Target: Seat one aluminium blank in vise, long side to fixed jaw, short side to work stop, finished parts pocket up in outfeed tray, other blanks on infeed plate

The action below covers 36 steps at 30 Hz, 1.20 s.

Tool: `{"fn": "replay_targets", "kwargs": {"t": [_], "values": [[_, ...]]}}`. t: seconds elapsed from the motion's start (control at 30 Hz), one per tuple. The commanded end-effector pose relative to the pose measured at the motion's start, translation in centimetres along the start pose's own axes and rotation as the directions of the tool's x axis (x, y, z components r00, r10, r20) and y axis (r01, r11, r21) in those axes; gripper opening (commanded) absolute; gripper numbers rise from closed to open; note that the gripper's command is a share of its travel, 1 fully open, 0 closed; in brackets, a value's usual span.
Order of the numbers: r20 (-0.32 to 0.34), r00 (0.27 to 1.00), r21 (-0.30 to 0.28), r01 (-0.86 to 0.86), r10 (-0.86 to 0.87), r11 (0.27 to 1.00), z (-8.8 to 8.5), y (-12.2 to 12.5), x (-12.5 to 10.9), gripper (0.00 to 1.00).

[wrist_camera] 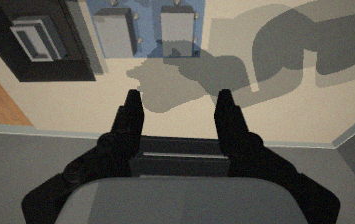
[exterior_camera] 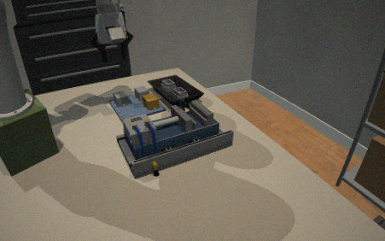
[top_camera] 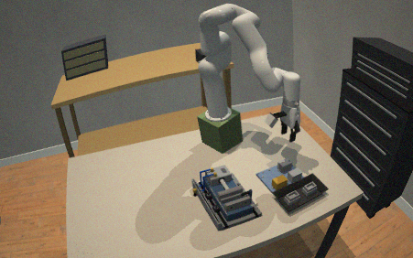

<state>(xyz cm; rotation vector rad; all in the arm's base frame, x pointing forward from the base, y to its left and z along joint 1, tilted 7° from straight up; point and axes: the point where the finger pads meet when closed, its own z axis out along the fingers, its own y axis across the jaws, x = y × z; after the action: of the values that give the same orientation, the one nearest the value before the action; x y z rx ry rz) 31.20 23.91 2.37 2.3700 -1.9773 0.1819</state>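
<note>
Beyond the infeed plate (top_camera: pixel 265 176), every view shows the claw (wrist_camera: pixel 178 107) spread, empty.

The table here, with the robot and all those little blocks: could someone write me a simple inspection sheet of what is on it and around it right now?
Surface: beige table, crossed by the arm's shadows.
Job's things: vise with nothing seen in its opening; blue infeed plate carrying two grey aluminium blanks and one brass blank; black outfeed tray holding two finished parts, pockets up.
Clutter: nothing seen.
Grippers: gripper open and holding nothing, raised above the table short of the infeed plate.
Cables: blue hoses on one vise end block.
Surroundings: green pedestal, wooden side bench, black drawer cabinet, shelf rack with boxes.
</note>
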Motion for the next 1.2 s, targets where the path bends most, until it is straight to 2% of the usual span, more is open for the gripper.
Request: {"fn": "replay_targets", "kwargs": {"t": [0.0,0.77,0.97,1.17], "values": [[0.002,1.0,0.003,0.0,0.0,1.0,-0.1,-0.1,-0.1,0.69],[0.002,1.0,0.003,0.0,0.0,1.0,0.2,-0.1,-0.1,0.69],[0.002,1.0,0.003,0.0,0.0,1.0,1.3,-0.1,-0.1,0.69],[0.002,1.0,0.003,0.0,0.0,1.0,3.2,-0.1,-0.1,0.69]]}}
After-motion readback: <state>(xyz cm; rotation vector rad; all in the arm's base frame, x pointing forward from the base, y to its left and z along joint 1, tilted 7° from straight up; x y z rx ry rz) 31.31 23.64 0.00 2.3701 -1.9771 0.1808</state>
